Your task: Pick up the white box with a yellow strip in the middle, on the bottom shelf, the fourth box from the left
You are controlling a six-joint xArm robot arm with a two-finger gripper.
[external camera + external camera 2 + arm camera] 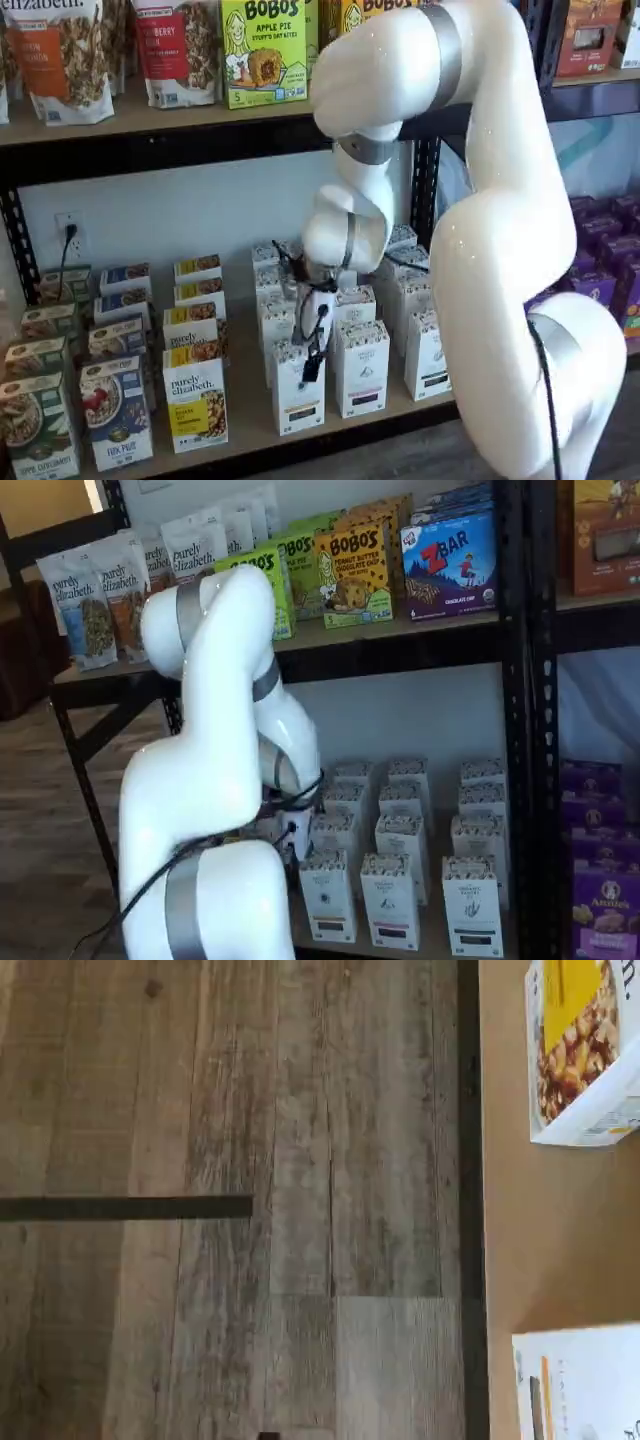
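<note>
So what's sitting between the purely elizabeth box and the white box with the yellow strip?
Nothing: in the wrist view only bare bottom shelf board separates the purely elizabeth box and the white box.

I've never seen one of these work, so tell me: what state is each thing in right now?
Gripper: open, empty, in front of the shelf.
White box: upright on the bottom shelf, not gripped.
Yellow box: upright, untouched.
Wall socket: cord plugged in.

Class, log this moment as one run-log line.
gripper: open, empty | position: hanging before white box | bottom shelf: box standing | pick: not yet done
</note>
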